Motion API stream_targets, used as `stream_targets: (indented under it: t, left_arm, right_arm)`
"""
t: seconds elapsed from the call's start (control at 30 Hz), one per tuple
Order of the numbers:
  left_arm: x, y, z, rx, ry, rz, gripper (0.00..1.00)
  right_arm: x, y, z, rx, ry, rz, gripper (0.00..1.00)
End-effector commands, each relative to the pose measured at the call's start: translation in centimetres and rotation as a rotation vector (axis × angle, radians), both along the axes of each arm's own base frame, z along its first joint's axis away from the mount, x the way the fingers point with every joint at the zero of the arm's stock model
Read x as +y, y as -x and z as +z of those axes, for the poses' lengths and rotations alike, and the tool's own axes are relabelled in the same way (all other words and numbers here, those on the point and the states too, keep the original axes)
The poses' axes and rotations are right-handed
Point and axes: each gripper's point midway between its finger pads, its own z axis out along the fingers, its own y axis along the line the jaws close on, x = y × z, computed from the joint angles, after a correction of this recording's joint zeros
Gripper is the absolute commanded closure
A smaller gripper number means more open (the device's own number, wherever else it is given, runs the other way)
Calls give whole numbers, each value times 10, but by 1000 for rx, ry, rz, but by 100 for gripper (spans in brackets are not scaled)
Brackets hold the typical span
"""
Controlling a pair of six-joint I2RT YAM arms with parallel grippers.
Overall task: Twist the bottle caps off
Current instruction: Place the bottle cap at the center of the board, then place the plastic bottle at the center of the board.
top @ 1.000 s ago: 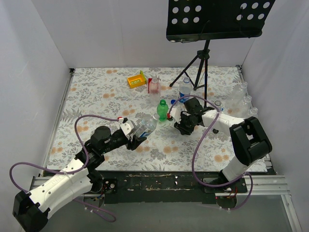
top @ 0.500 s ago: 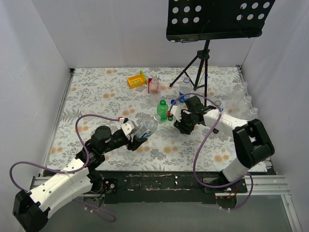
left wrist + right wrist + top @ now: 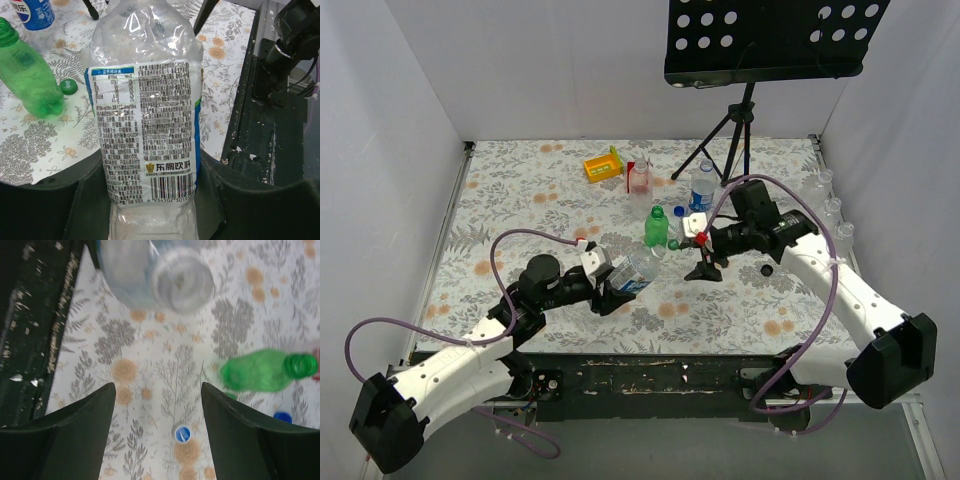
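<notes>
My left gripper (image 3: pixel 613 290) is shut on a clear bottle with a blue label (image 3: pixel 637 269) and holds it tilted above the table; in the left wrist view the bottle (image 3: pixel 147 100) fills the space between the fingers (image 3: pixel 150 192). My right gripper (image 3: pixel 703 262) is open and empty, raised just right of the bottle's neck. In the right wrist view the gripper (image 3: pixel 157 390) looks down past the bottle's blurred whitish cap end (image 3: pixel 181 280). A small blue-topped cap (image 3: pixel 182 433) lies on the cloth below. A green bottle (image 3: pixel 656 228) stands uncapped, its green cap (image 3: pixel 69 86) beside it.
A Pepsi bottle (image 3: pixel 703 185), a pinkish bottle (image 3: pixel 639 178) and a yellow and red box (image 3: pixel 603 165) stand at the back. A black tripod (image 3: pixel 730 140) holds a music stand. Several clear bottles (image 3: pixel 825 200) line the right wall. Another blue cap (image 3: pixel 282 416) lies near the green bottle.
My right gripper has pulled up, away from the bottle's neck. My left gripper has carried the clear bottle a little to the right.
</notes>
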Motion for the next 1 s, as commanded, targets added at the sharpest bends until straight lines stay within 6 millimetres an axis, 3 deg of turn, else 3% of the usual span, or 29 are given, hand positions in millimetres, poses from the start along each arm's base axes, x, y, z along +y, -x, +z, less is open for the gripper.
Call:
stream_targets:
  t: [0.0,0.2,0.6,0.83,0.93,0.97]
  left_arm:
    - [-11,6,18,-19,64,-57,100]
    - [-19,9,18,-4,84,-77,100]
    - [-21,7,15,-12,75,-61,100]
    - [-20,5,17,-12,80,-47,100]
    - [-19,2,18,-8,84,-26,97]
    - [-19,1,17,-4,82,-15,92]
  right_arm:
    - [21,43,58,46,-229,258,23]
    - [43,37,99,220,-343,294,27]
    - [46,43,95,297,-351,295,40]
    - [48,43,92,327,-343,292,59]
    - [48,43,90,329,-333,288,77]
    - [48,42,89,329,-329,283,83]
